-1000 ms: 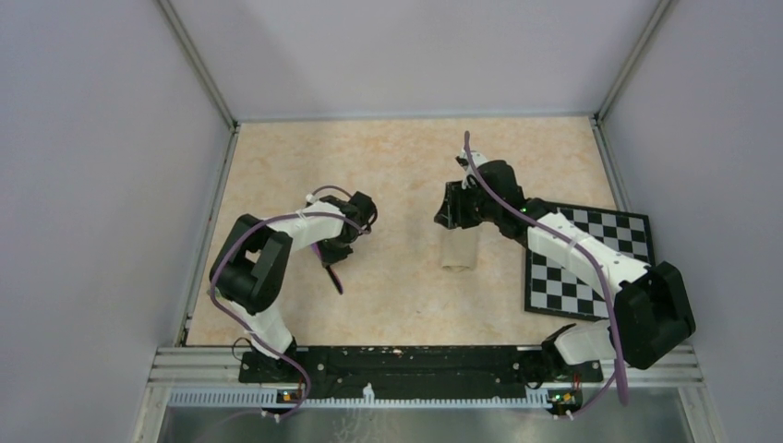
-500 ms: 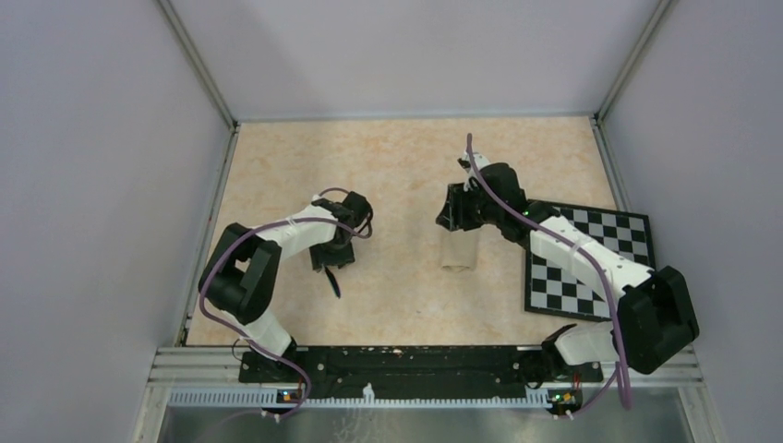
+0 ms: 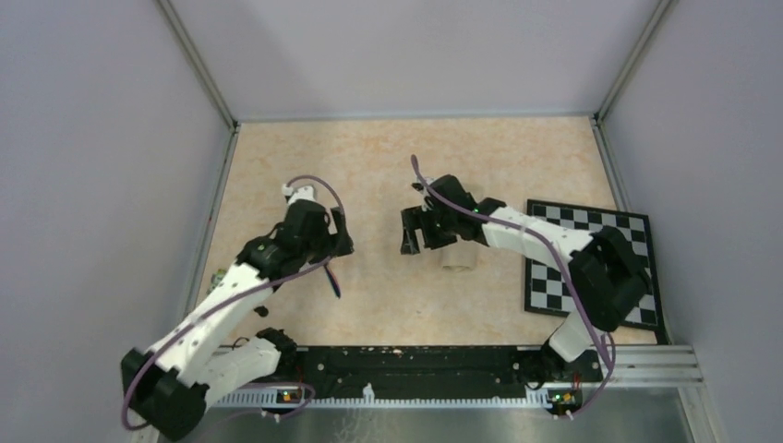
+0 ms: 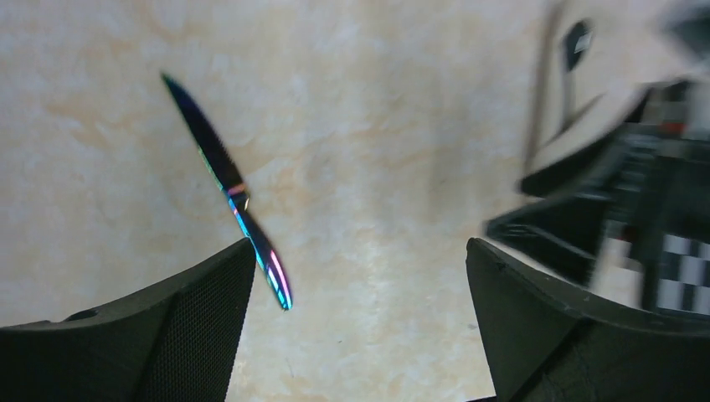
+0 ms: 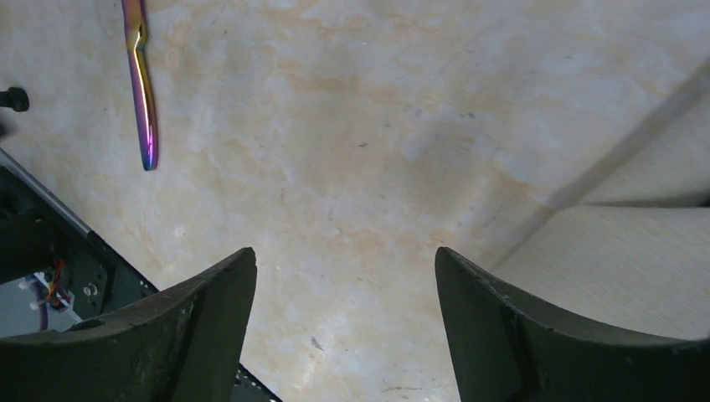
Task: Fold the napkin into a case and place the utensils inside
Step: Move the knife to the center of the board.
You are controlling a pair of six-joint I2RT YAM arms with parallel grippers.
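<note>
The napkin, folded into a narrow beige case, lies at mid-table, its far end under my right arm; it also fills the right edge of the right wrist view. A thin purple iridescent knife lies flat on the tabletop left of the case. My left gripper hovers just beyond the knife, open and empty; in its wrist view the knife runs past the left fingertip. My right gripper is open and empty left of the case, with the knife at upper left.
A black-and-white checkerboard lies at the right of the table. The black base rail runs along the near edge and shows in the right wrist view. Grey walls enclose the table on three sides.
My left gripper opened and let go of the knife, which now rests on the table. The left arm rose. My right gripper opened and moved left, off the case's far end.
</note>
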